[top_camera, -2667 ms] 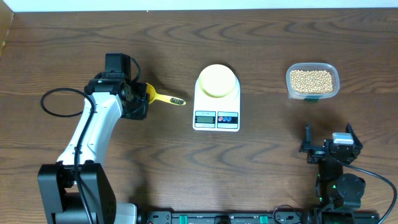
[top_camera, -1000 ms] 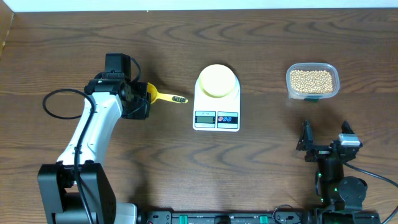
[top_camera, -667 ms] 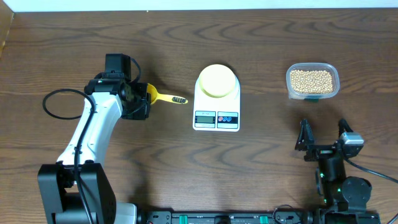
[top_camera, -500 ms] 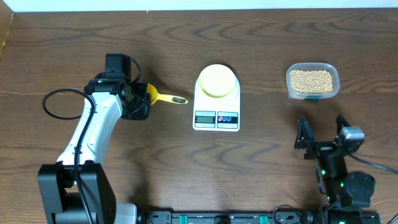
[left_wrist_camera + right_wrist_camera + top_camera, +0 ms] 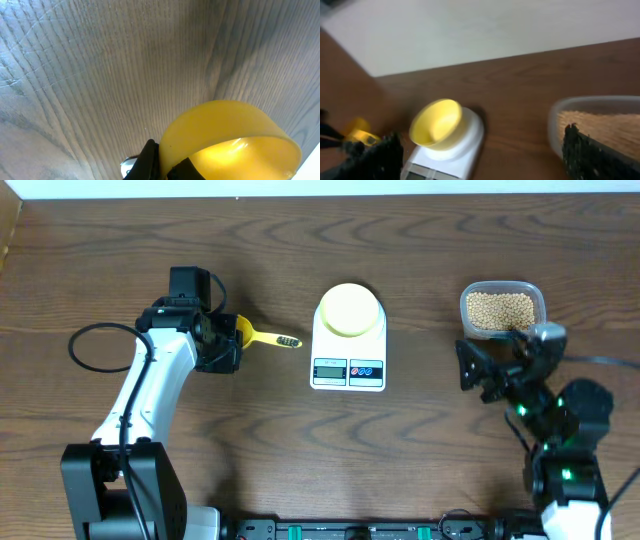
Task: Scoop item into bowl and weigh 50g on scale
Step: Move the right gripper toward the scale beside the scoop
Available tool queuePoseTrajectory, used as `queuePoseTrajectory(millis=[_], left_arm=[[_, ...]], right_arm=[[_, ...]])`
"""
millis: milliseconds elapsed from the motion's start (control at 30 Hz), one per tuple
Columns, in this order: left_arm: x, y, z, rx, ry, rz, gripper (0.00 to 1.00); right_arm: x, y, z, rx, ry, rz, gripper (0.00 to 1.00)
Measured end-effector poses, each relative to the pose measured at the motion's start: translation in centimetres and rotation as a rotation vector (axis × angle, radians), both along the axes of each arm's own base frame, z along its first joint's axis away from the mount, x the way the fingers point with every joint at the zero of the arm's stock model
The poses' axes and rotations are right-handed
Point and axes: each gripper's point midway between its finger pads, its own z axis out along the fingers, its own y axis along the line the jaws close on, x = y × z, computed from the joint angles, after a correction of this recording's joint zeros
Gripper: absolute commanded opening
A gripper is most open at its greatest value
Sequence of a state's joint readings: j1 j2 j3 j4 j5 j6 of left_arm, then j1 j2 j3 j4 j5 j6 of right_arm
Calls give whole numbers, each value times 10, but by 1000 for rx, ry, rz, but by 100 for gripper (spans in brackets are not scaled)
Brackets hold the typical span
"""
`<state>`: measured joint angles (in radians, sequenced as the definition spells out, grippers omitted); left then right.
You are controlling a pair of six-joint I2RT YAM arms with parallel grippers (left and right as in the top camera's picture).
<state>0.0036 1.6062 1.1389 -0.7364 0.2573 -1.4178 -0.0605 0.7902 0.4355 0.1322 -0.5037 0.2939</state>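
left gripper (image 5: 226, 340) clamped on scoop (image 5: 262, 336) | right gripper (image 5: 492, 365) spread wide, empty, near tub (image 5: 503, 310) | beans (image 5: 502, 308) in tub; bowl (image 5: 350, 309) on scale (image 5: 348, 340) | tip: steady tub first (wrist view blurry), scoop shallow

Your dark wooden bench (image 5: 420, 440) carries the white scale (image 5: 348, 360) at centre, a clear tub (image 5: 502, 309) right, a yellow scoop (image 5: 262, 336) left.

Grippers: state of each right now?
Left gripper: shut on the yellow scoop.
Right gripper: open, holding nothing, beside the tub of beans.
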Motion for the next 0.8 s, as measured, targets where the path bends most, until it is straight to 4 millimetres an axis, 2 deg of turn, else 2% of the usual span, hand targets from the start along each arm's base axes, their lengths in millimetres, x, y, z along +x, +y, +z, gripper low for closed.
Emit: queuePoseTrajectory(millis=[167, 333, 533, 800], left_arm=[[0, 0, 0, 0, 0, 0, 7], [0, 0, 0, 0, 0, 0, 8], [0, 0, 0, 0, 0, 0, 8], [0, 0, 0, 0, 0, 0, 8]], right_arm=[[18, 20, 9, 124, 15, 127, 99], [26, 37, 3, 236, 60, 238, 99], [26, 51, -4, 317, 119, 310, 99], [21, 65, -4, 342, 145, 358, 99]])
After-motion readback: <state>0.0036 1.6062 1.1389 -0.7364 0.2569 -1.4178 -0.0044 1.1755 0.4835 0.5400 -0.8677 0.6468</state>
